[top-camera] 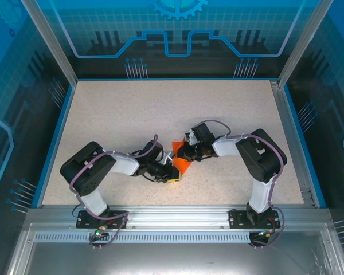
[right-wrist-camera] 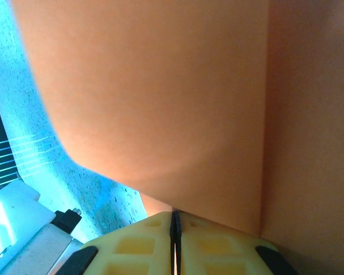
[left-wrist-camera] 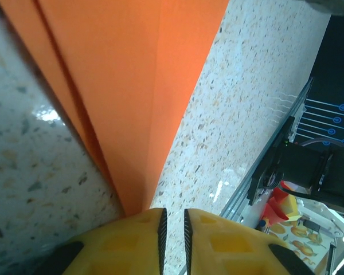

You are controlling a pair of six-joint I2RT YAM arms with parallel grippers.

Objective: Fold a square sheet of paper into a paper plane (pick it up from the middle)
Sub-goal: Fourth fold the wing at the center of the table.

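Paper (top-camera: 182,166) lies toward the table's (top-camera: 132,114) near edge, held down under the right gripper's (right-wrist-camera: 175,216) nearly closed jaws, probably for creasing; left gripper (left-wrist-camera: 173,220) is nearly closed, hold unclear.

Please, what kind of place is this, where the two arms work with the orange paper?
Probably a robot lab or demonstration cell: a speckled table enclosed by an aluminium frame and blue panels printed with a gear and circuit lines.

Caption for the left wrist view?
Left gripper, nearly closed, at the narrow end of folded orange paper on the table.
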